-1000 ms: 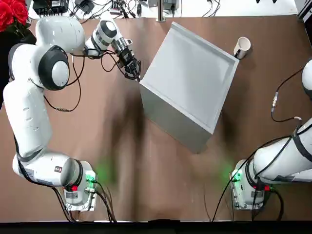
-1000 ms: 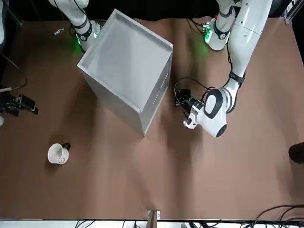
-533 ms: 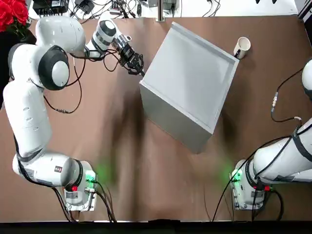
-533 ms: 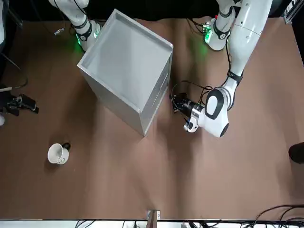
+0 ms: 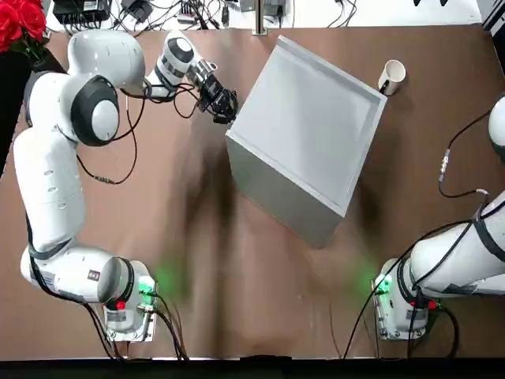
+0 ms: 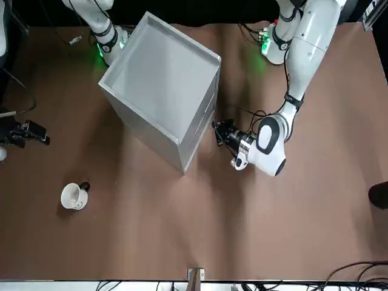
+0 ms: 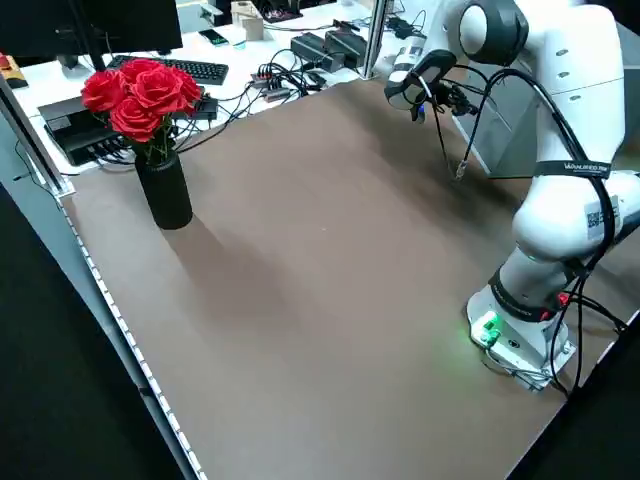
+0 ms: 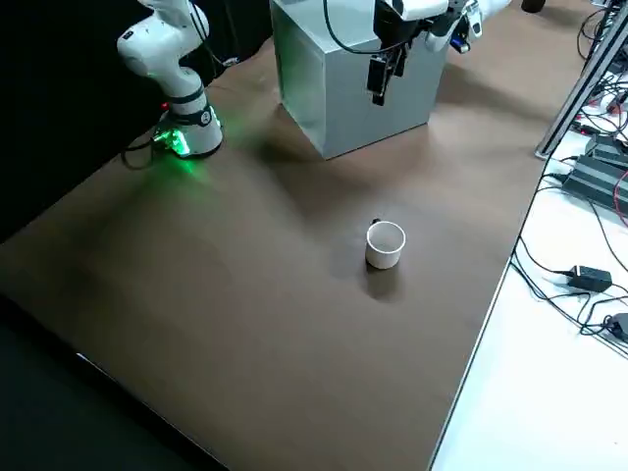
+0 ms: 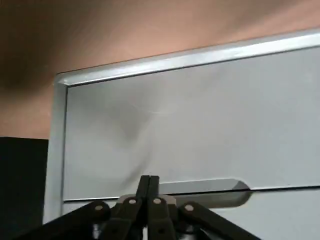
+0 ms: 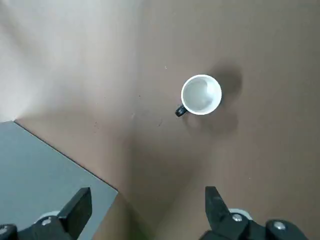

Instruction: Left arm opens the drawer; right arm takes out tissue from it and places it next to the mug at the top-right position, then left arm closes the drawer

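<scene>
Left gripper (image 5: 227, 108) with fingers pressed together, holding nothing, tips at the drawer (image 9: 200, 130) front just by its handle (image 9: 205, 186), near the cabinet's (image 5: 308, 134) left edge. Drawer flush, not yet out. Right gripper (image 10: 145, 210) spread wide and empty, high above bare table (image 5: 197, 260). Mug (image 5: 391, 76) stands beyond the cabinet's far-right corner, open room around it. Tissue not visible.

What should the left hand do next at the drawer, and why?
Probably ease the left hand the last bit forward onto the drawer's handle. The drawer looks fully shut, and the shut fingers sit right at the handle on the cabinet without visibly hooking it. The right hand hangs open above bare table near the mug.
</scene>
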`<state>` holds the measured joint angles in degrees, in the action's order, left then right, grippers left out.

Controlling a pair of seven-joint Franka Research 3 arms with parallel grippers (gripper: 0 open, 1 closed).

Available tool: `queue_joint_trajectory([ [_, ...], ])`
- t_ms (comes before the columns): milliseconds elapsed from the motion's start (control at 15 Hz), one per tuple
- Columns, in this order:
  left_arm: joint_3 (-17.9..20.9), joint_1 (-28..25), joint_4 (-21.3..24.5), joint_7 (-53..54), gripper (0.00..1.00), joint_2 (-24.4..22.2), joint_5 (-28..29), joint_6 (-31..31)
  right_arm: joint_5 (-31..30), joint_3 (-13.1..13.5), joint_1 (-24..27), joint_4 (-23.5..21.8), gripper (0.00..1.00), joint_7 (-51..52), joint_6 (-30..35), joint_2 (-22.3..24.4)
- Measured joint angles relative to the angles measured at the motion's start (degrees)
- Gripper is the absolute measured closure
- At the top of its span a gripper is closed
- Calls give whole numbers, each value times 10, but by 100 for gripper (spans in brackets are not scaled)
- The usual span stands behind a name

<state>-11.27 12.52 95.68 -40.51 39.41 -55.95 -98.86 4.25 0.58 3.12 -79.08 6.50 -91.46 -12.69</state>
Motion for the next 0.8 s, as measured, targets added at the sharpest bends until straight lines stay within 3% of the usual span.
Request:
queue_joint_trajectory([
  [400, -9, 4, -40, -32, 99, 41, -32, 7, 0, 0, 0, -1, 0, 0, 1, 0],
  [800, -16, 10, -48, -31, 99, 49, -33, 62, 0, -1, -1, -1, 0, 0, 1, 0],
])
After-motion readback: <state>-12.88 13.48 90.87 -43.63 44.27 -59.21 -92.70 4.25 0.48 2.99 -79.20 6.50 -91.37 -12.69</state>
